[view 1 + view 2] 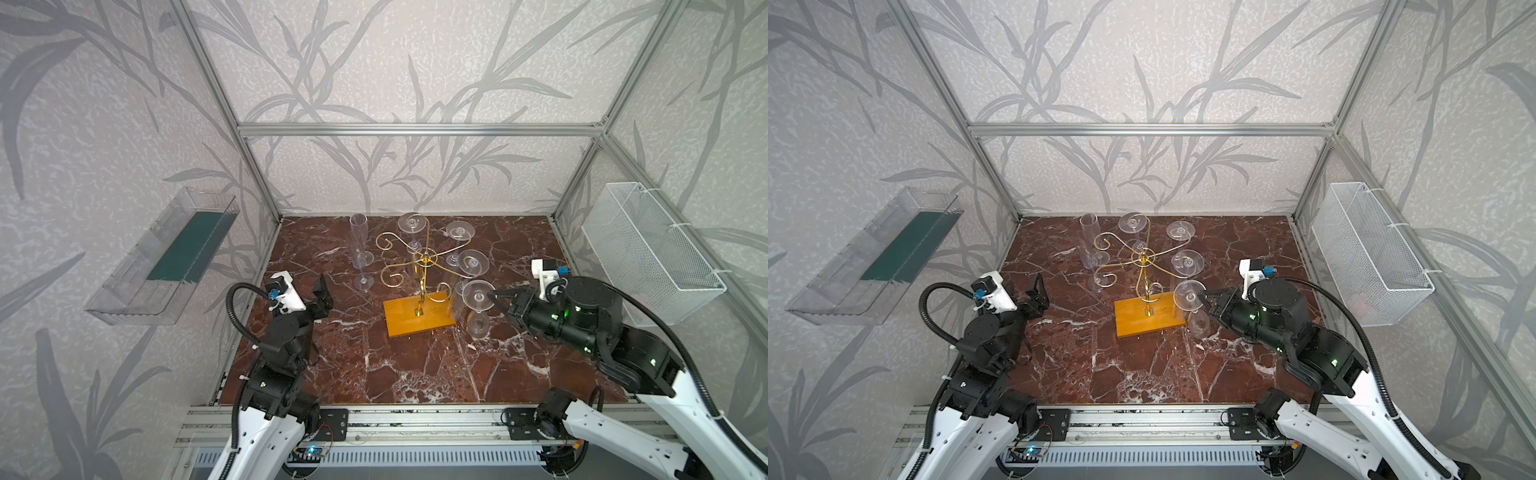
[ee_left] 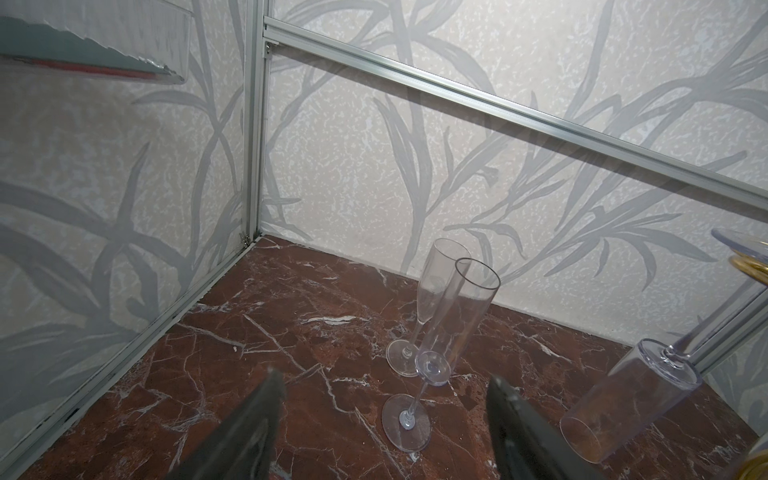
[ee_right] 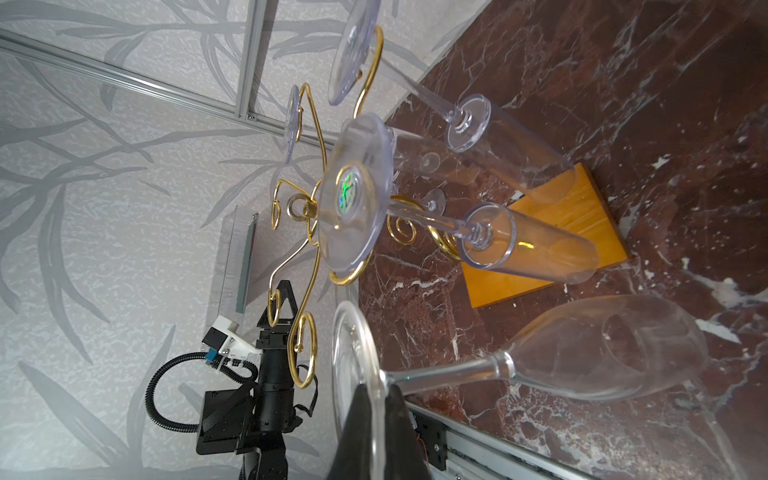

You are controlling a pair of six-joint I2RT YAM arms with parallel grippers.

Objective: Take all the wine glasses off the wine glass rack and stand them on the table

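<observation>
Near half of the counter is left bare along its front edge; the middle is blocked by the wine glass rack; its arms toward the right and far edges are crowded by hanging flutes; two upright flutes are stood toward the far left corner; the gap toward the right edge is filled by the wine glass clamped in the right gripper.

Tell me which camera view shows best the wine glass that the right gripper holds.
The right wrist view: the wine glass is large there, foot, stem and bowl clear, and the right gripper is shut on the foot's rim. Both top views show it small and see-through, beside the wine glass rack. The left wrist view misses it.
</observation>
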